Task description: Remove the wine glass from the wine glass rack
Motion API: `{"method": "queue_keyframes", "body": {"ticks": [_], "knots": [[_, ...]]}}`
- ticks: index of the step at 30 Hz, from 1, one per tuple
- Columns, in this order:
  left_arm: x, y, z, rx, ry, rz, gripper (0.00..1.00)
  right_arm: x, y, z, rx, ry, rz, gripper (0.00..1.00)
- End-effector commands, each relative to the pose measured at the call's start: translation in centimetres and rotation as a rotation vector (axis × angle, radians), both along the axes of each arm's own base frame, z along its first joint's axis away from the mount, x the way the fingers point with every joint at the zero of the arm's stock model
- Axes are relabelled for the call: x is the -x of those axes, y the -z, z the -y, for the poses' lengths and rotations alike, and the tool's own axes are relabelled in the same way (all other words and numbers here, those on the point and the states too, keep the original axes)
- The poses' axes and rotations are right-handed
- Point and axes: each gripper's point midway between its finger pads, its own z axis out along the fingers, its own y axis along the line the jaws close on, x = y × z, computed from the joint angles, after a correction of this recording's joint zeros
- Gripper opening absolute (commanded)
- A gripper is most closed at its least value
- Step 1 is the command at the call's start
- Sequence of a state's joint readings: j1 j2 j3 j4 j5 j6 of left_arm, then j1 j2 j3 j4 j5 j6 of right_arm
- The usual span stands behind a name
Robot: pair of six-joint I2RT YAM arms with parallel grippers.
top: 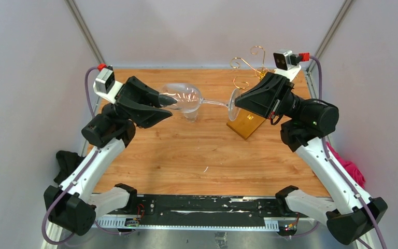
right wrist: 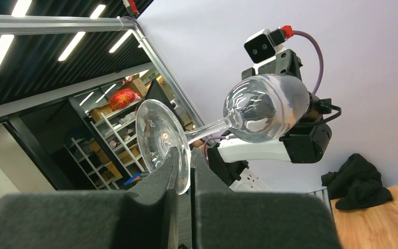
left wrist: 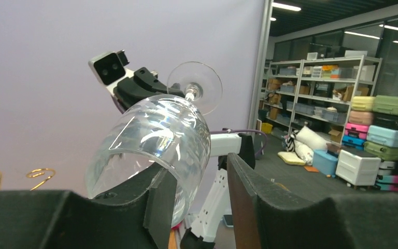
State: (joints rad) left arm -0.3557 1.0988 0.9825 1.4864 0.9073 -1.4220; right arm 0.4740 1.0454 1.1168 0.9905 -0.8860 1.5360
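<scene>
The wooden desk (top: pixel 186 161) spreads out in front of my two bases. The wine glass rack (top: pixel 250 124) stands toward 1 o'clock on it, its gold curls rising behind my right arm and its amber base half hidden under that wrist.

The wine glass (top: pixel 186 98) is no longer hanging on a curl. It lies on its side in the air over the 12 o'clock part of the desk, bowl toward 9 o'clock and foot toward 3 o'clock, and as far as I can judge it is clear of the wire arms.

My right fingers (top: pixel 237 104) are pinched tight on the rim of the foot, so that arm carries the glass by its thin disc. My left fingers (top: pixel 171 105) stand apart astride the bowl's wall, one inside it. One lies against the glass and the other shows a gap in the left wrist view. I take this as a handover in which the bowl needs a gentler hold before the foot is let go.
</scene>
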Motion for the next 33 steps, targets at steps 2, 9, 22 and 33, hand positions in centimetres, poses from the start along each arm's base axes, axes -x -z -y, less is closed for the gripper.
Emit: {"method": "queue_keyframes", "body": {"ticks": [2,9,22,33], "knots": [[4.9,-1.6,-1.7,0.072,0.035,0.133,0.40,-2.9,2.5,-1.7,0.036,0.019,-0.076,0.00],[5.5,-1.3,-1.9,0.066,0.047,0.122,0.37,-2.3,3.0,-3.2,0.048,-0.028,-0.071,0.00],[4.3,-0.9,-1.4,0.043,0.015,0.062,0.30,-1.8,3.6,-5.4,0.085,-0.064,-0.069,0.00],[3.8,-0.7,-1.3,-0.010,-0.066,0.010,0.00,-2.1,4.4,-7.3,0.103,-0.097,-0.086,0.00]]}}
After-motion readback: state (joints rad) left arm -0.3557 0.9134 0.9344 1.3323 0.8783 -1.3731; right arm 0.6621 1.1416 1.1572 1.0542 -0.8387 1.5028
